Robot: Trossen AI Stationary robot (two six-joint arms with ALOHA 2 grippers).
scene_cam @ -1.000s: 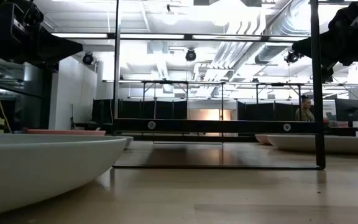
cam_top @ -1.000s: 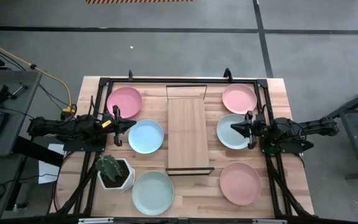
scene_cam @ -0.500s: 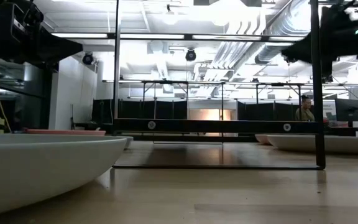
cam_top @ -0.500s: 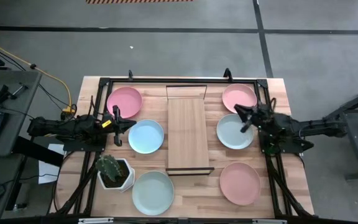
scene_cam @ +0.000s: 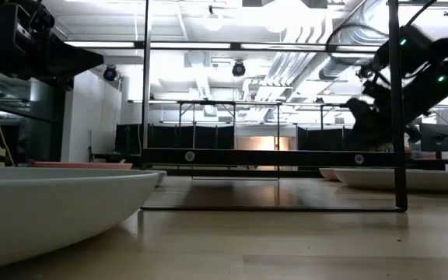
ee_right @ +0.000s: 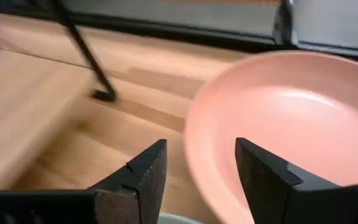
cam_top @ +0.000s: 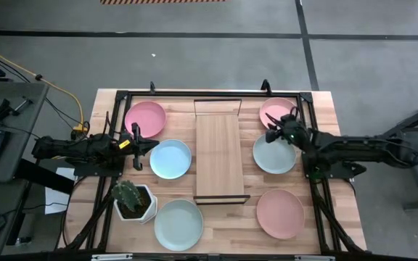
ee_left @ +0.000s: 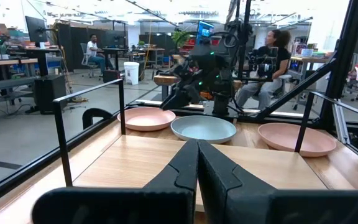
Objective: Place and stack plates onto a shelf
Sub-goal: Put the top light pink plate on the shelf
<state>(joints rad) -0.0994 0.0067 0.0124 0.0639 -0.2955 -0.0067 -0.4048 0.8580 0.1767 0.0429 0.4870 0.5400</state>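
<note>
Six plates lie flat on the table: pink (cam_top: pixel 145 118), light blue (cam_top: pixel 170 159) and mint (cam_top: pixel 179 224) left of the shelf (cam_top: pixel 218 156), and pink (cam_top: pixel 279 111), mint (cam_top: pixel 273 155) and pink (cam_top: pixel 280 213) right of it. The shelf is bare. My right gripper (cam_top: pixel 273 128) is open and tipped down over the near rim of the far right pink plate (ee_right: pixel 278 124), whose rim shows between the fingers (ee_right: pixel 143 171). My left gripper (cam_top: pixel 151 145) is shut and empty, hovering between the left pink and blue plates; its shut fingers show in the left wrist view (ee_left: pixel 197 168).
A white hexagonal cactus pot (cam_top: pixel 133 200) stands near the left front. The shelf's black frame (scene_cam: pixel 271 159) and post (scene_cam: pixel 396 101) rise beside my right arm. A black rail frame (cam_top: pixel 122 98) runs round the table. People sit in the room beyond (ee_left: pixel 272 56).
My right gripper has left its place over the right mint plate, gone toward the table's far edge and down, and tipped its fingers down over the far right pink plate. The plates have stayed where they were.
</note>
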